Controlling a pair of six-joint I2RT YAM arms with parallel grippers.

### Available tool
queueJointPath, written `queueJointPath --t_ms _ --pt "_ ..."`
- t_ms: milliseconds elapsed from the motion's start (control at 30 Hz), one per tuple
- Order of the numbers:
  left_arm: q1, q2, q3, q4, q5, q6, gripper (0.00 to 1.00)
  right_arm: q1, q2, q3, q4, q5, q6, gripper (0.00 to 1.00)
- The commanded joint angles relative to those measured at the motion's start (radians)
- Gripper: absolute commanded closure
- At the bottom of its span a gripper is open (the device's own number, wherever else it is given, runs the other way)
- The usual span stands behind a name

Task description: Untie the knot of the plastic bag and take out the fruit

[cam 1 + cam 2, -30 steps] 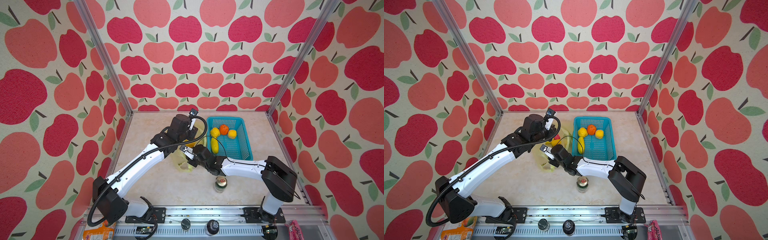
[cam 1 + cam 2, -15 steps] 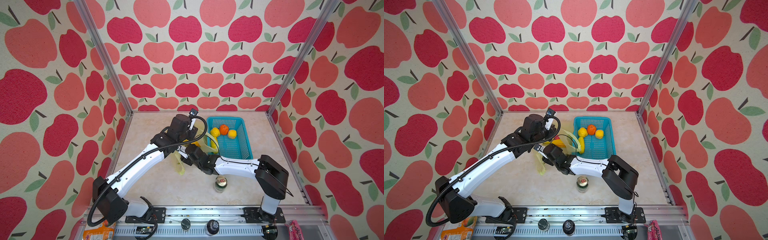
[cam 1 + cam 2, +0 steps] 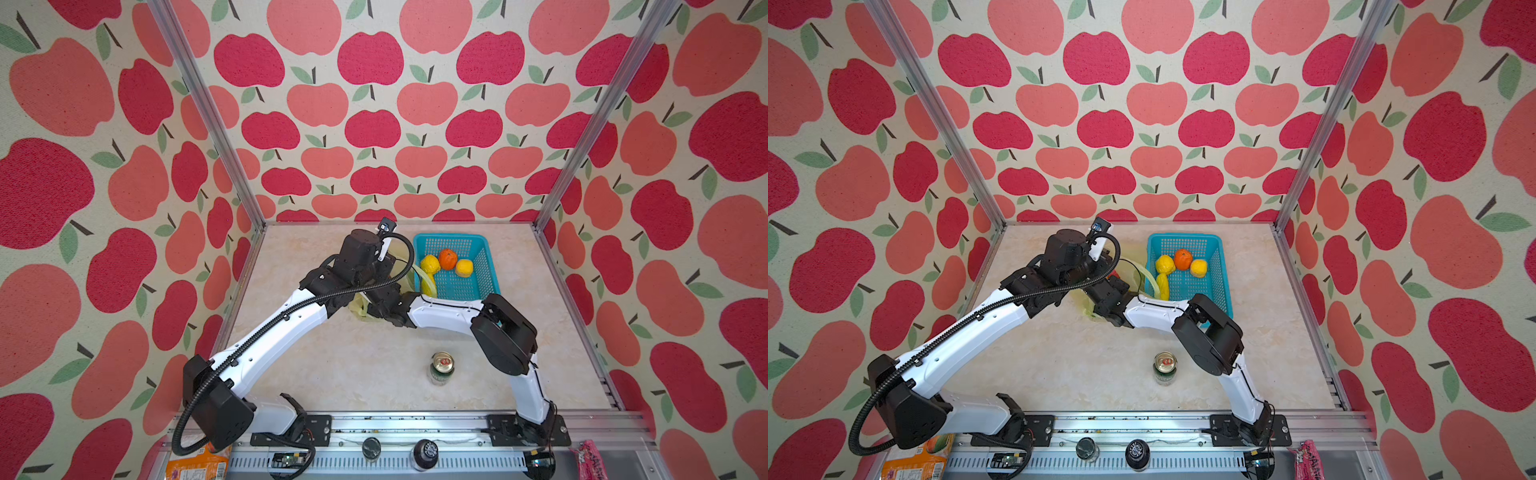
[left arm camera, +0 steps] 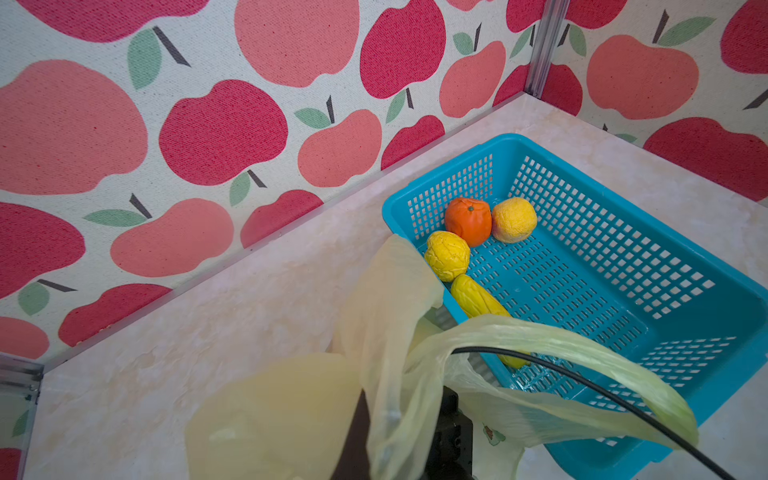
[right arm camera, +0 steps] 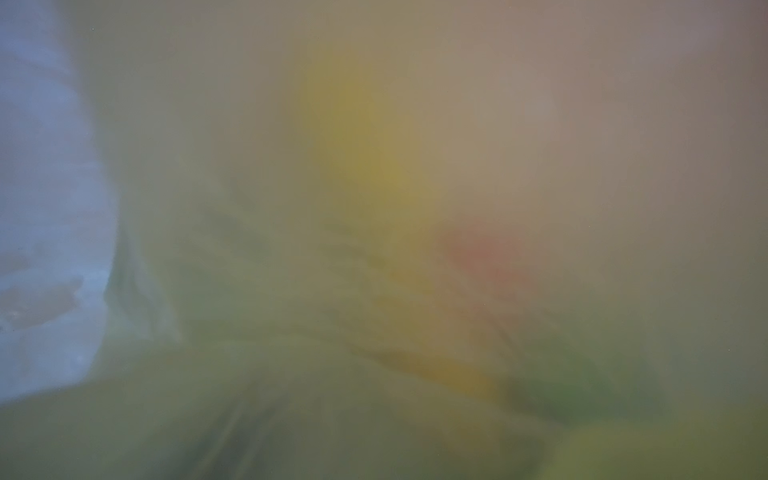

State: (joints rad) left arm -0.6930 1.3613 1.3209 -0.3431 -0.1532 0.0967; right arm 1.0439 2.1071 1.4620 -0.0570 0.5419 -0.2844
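Knot undone, you'd judge | four fruit [image 4: 468, 221] in basket [image 4: 648, 164] | more blurred inside bag [image 4: 386, 316] | your left gripper [image 4: 399, 432] pinches bag | right gripper [image 3: 1097, 293] buried, cannot tell

The basket [image 4: 582, 291] is gleaming as hard, glossy turquoise plastic, moulded into a grid of holes. Inside it the lemon [image 4: 447, 255] is showing a wrinkled, bumpy matt skin, and the orange [image 4: 468, 221] a smoother, slightly shiny one. Draping over the basket's edge, the plastic bag [image 4: 390, 316] is looking thin, translucent and crinkled, with a soft sheen. Under the basket the table [image 3: 353, 374] is looking smooth and stone-like. Behind the basket the wall [image 4: 224, 133] is showing a coarse, matt woven cloth, and the corner post [image 3: 593, 124] is shining as brushed metal. In front of the basket the can [image 3: 441, 368] is glinting at its metal top.
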Motion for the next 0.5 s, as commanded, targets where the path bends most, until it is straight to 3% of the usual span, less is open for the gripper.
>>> queueJointPath --t_ms 0,467 --pt "-0.007 -0.018 0.001 0.009 -0.008 0.009 1.0 -0.019 0.046 0.04 -0.074 0.05 -0.031 0.15" --pt "-0.008 -0.019 0.001 0.007 -0.013 0.012 1.0 -0.036 -0.048 -0.1 0.027 0.009 -0.098 0.17"
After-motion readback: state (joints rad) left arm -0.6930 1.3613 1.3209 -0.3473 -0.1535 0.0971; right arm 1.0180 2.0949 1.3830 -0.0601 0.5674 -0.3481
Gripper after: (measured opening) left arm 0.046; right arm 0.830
